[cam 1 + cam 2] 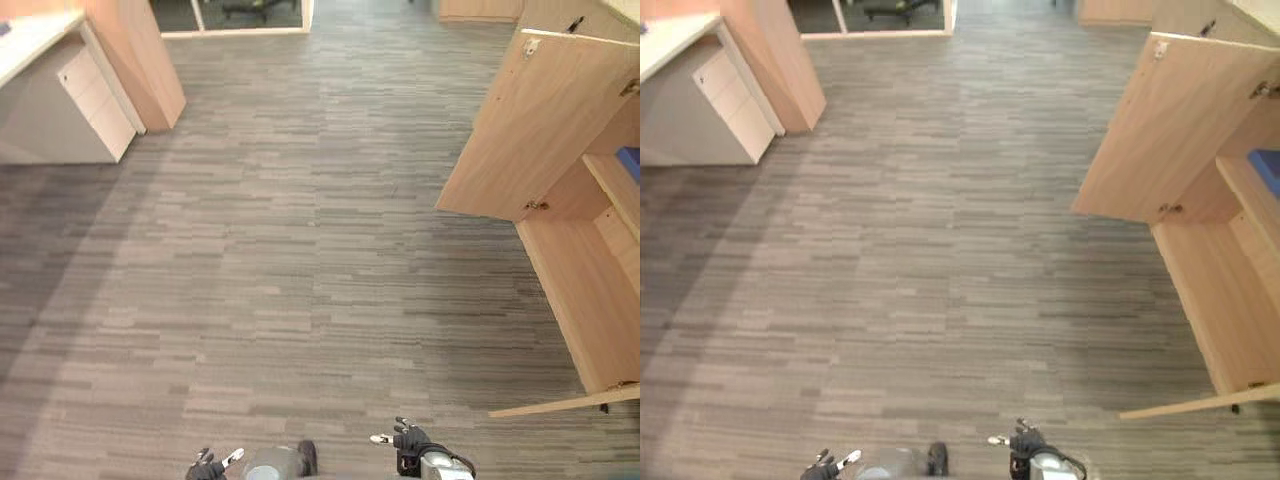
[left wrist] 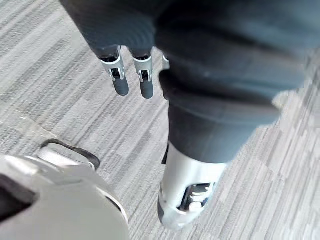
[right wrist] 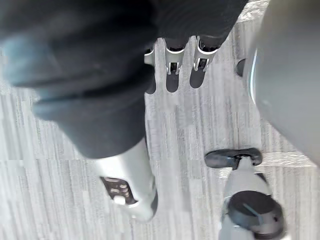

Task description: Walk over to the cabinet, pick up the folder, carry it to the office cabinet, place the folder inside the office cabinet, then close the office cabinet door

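Nearest, at the lower edge of the eye views, the left hand (image 1: pixel 213 464) and the right hand (image 1: pixel 405 438) are seen low over the grey striped carpet (image 1: pixel 300 260), well apart from each other. From the head camera the hands are too small for their fingers to be judged. That is settled by the wrist views. The left hand's fingers (image 2: pixel 120 82) are shown straight and slack, pointed at the floor, with nothing held. The right hand's fingers (image 3: pixel 172 75) are shown the same way, straight and empty.

Farther off, along the right edge of the carpet, the office cabinet (image 1: pixel 590 290) is found standing open. Its near door (image 1: pixel 565 403) is seen edge-on, swung out over the floor. Its far door (image 1: pixel 530 130) is swung wide, with the inner face turned toward the camera. Inside, on the upper shelf (image 1: pixel 612 190), what is probably the folder (image 1: pixel 1268 168) is laid: a flat blue thing, cut off by the right border. More of it is given by the right eye view than by the left.

Farthest, at the far left corner of the carpet, a pale desk (image 1: pixel 30 38) is set with a drawer unit (image 1: pixel 95 95) beneath it, beside a wooden panel (image 1: pixel 140 60). Beyond the far edge a glazed partition (image 1: pixel 230 15) is seen.
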You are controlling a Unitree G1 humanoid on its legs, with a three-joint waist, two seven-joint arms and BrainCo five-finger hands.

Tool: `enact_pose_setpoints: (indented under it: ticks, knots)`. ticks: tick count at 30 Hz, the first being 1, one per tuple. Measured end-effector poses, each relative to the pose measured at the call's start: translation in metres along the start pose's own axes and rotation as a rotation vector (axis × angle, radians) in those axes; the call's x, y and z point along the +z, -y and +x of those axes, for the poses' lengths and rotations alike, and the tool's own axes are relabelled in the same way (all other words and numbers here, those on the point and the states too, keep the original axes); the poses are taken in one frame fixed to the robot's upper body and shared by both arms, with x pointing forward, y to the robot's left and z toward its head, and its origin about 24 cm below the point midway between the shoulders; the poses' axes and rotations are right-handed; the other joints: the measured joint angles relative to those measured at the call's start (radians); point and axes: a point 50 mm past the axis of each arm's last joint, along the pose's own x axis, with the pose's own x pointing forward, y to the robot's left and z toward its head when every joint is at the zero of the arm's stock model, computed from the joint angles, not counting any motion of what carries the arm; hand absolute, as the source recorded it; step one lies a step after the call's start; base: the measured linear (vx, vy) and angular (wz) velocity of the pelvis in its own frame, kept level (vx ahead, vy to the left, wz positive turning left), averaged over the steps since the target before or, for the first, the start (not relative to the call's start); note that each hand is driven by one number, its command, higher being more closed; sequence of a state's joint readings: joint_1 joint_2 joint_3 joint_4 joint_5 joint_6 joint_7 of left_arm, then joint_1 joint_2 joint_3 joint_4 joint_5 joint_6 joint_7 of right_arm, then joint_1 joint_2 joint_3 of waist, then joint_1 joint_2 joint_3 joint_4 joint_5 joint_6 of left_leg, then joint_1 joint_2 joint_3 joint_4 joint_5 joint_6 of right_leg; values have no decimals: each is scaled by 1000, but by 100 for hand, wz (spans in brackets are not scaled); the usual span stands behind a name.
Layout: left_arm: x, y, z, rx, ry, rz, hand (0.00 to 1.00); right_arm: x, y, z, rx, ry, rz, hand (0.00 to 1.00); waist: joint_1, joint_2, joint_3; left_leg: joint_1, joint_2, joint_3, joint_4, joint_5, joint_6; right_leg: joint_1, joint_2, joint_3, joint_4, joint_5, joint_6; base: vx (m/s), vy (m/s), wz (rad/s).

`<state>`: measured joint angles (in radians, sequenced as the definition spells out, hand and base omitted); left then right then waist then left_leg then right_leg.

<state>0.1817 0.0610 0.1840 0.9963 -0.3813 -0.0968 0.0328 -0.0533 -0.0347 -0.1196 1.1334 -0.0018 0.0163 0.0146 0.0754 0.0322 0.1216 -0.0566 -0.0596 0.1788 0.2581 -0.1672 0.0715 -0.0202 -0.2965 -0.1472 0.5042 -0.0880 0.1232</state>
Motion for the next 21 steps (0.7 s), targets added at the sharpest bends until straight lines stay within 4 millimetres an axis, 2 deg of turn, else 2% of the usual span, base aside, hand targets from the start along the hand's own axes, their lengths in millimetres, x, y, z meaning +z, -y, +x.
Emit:
enact_pose_setpoints:
  ticks: [1,3,4,5,6,7,8,9,10,11,13,14,15,16,17,18,20,21]
  knots:
    - [-1,0,0,-6,-6,13,0,2,0,0,0,7,7,0,-3,-1,0,33,-7,6,-21,3,5,-33,-25,-30,107,-3,-26,251,223,-15]
    - [-3,-1,0,-31,-19,56,0,5,-1,1,2,11,-6,0,-12,6,-6,131,-19,4,-89,6,9,-88,-97,-203,337,-44,-90,312,180,-1]
    - [-4,-1,0,-34,-24,74,0,6,-2,1,5,14,-6,0,-12,6,-6,164,-15,2,-110,6,9,-104,-91,-266,355,-73,-89,273,97,-2]
    - [-4,-1,0,-35,-27,81,0,8,-3,1,7,17,-6,0,-15,7,-6,172,-11,1,-114,6,8,-117,-78,-284,343,-91,-85,241,27,-4]
    - [-5,-2,0,-35,-32,84,0,10,-3,2,8,24,-7,0,-19,9,-4,179,-4,-1,-114,5,8,-141,-55,-300,317,-109,-81,218,-36,-4]
    - [-8,-2,0,-32,-53,84,0,17,-2,3,4,44,-5,0,-32,19,4,194,16,-6,-116,-1,-3,-176,-11,-325,233,-124,-85,209,-56,-4]
    - [-10,-2,0,-31,-67,78,0,21,-1,3,1,54,4,0,-35,26,13,206,29,-8,-116,-4,-9,-182,11,-339,191,-124,-85,198,-96,-7]
    - [-16,-3,0,-28,-104,48,0,26,0,4,-3,67,23,0,-38,40,23,227,57,-8,-120,-15,-26,-198,57,-357,85,-117,-86,177,-130,-4]
    - [-21,-6,-1,-20,-130,17,0,27,-1,4,-1,70,23,0,-38,43,28,248,76,-5,-135,-23,-40,-214,92,-372,-28,-90,-94,178,-152,1]
    - [-23,-8,-1,-17,-141,-15,0,28,-1,4,1,71,22,0,-39,37,29,260,82,-5,-146,-28,-49,-218,104,-372,-85,-60,-95,256,-233,14]
    - [-22,-17,-2,10,-143,-117,0,20,-3,3,5,45,26,0,-35,-18,27,310,61,-16,-185,-50,-83,-224,102,-366,-226,108,-105,294,-258,17]
    - [-26,-18,-3,16,-161,-151,0,18,1,3,-3,39,24,0,-32,-19,25,347,74,-25,-200,-75,-96,-228,105,-363,-197,140,-179,256,-209,1]
    - [-31,-17,-5,15,-177,-167,0,17,4,3,-11,35,24,0,-37,-4,17,349,96,-23,-202,-80,-104,-233,123,-366,-184,120,-164,317,-261,-8]
    - [-39,-16,-7,15,-203,-192,0,18,9,3,-24,36,44,0,-52,17,1,351,133,-20,-198,-103,-126,-240,159,-371,-172,66,-165,326,-257,-14]
    - [-42,-15,-8,14,-217,-203,0,18,12,2,-29,39,70,0,-63,32,-3,350,170,-21,-177,-128,-137,-239,194,-386,-153,21,-176,320,-272,-11]
    - [-42,-16,-8,16,-222,-207,0,17,14,2,-33,36,89,0,-66,36,-6,347,189,-25,-153,-137,-146,-233,208,-393,-147,1,-183,398,-377,-4]
    - [-38,-18,-6,24,-210,-225,0,1,19,1,-50,-20,135,0,-69,14,-5,279,245,-47,66,-147,-155,-169,264,-401,-199,-27,-192,385,-403,1]
    - [-38,-18,-6,24,-209,-224,0,-3,21,0,-56,-34,136,0,-70,14,-4,247,259,-55,151,-145,-156,-144,281,-400,-225,-27,-192,300,-296,-9]
